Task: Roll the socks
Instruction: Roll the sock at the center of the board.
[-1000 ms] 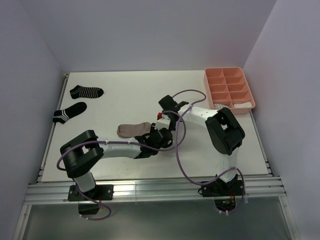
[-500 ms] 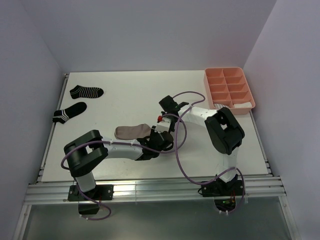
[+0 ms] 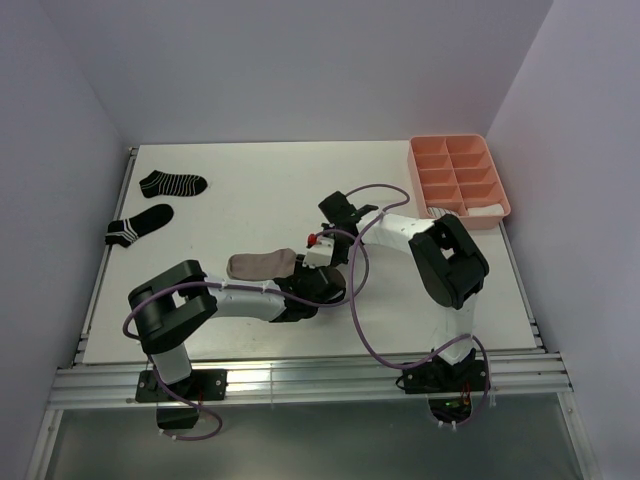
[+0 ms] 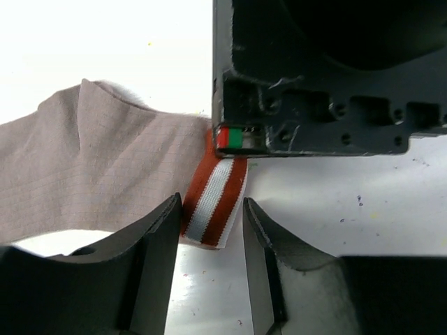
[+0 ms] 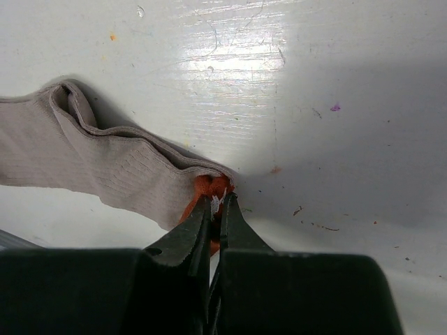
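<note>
A taupe sock (image 3: 260,264) with a red-white cuff (image 4: 215,199) lies flat at the table's middle. My right gripper (image 3: 320,240) is shut on the cuff's end, pinching the red fabric (image 5: 209,187) between its tips (image 5: 216,202). My left gripper (image 4: 211,209) is open with one jaw on each side of the cuff. The cuff touches the left finger (image 4: 157,230), with a gap to the other. The right gripper's black body (image 4: 328,77) hangs just above. Two black white-striped socks (image 3: 172,183) (image 3: 139,224) lie at the far left.
A pink compartment tray (image 3: 458,177) stands at the back right, with something white in its near right compartment (image 3: 483,211). Purple cables loop from both arms over the table near the sock.
The taupe sock and the left gripper have shifted a little to the left. The right gripper has kept its hold on the cuff.
</note>
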Controlling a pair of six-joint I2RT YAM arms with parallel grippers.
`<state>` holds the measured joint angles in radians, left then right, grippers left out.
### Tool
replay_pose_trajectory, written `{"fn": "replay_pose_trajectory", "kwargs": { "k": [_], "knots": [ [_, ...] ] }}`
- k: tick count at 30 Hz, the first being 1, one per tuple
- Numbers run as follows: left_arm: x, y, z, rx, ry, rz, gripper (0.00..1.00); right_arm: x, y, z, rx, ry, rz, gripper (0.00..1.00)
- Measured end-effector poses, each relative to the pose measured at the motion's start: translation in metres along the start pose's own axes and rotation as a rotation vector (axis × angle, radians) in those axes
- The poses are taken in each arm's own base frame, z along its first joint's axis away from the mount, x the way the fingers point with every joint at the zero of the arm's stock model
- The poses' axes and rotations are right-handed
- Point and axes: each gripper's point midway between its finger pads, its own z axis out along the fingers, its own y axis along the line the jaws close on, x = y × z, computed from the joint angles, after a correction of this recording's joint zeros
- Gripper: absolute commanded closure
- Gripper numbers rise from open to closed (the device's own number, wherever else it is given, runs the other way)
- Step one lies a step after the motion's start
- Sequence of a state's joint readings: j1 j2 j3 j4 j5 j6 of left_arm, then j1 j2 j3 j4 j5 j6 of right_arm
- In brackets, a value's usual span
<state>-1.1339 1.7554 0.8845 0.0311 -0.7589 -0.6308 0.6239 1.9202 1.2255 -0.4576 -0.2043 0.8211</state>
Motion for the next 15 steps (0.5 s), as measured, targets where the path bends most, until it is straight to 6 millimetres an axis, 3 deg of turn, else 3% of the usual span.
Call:
{"fn": "replay_pose_trajectory", "kwargs": {
  "k": [8, 15],
  "knots": [
    [0.014, 0.005, -0.001, -0.024, 0.041, 0.0, 0.66, 0.0, 0.0, 0.0, -0.002, 0.003, 0.002, 1.0],
    [0.024, 0.001, -0.005, -0.047, 0.05, 0.041, 0.68, 0.001, 0.001, 0.001, -0.005, 0.009, 0.01, 1.0]
  ]
}}
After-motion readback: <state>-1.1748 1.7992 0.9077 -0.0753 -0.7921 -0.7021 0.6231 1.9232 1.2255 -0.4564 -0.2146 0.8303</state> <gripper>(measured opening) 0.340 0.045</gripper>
